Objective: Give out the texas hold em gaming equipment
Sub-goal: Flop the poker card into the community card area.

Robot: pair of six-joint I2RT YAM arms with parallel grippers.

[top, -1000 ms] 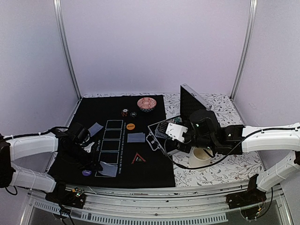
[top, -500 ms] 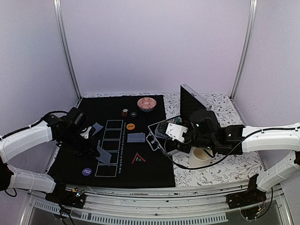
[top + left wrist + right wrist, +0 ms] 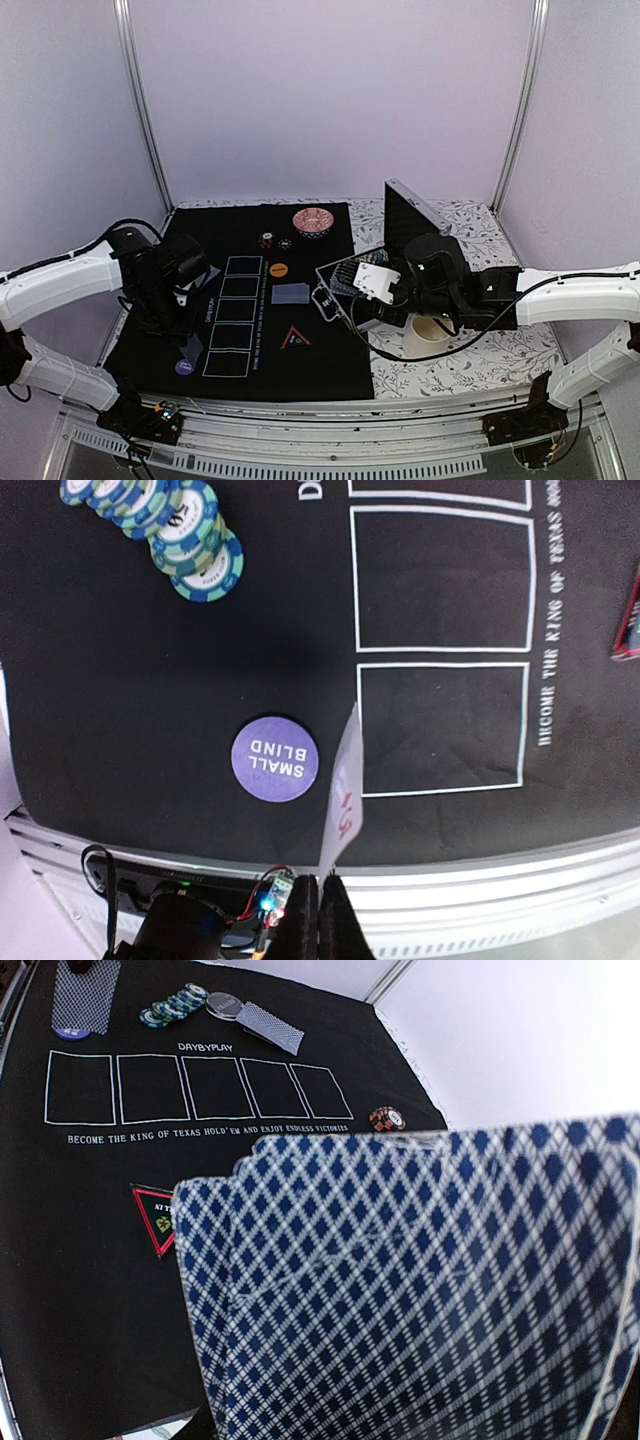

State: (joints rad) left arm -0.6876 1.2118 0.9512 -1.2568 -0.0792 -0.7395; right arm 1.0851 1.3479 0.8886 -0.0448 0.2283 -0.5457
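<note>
Left jaws, fully shut, pinch one card (image 3: 345, 780) edge-on beside the purple small-blind disc (image 3: 274, 758) at the mat's (image 3: 330, 360) 7 o'clock corner. Best lowered flat, clear of the disc, before release. Right jaws, part-open, grip the deck (image 3: 420, 1290).

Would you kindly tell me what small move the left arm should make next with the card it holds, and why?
Probably lower the left gripper and release. It is shut on a playing card held edge-on over the black mat, beside the purple small blind disc.
</note>
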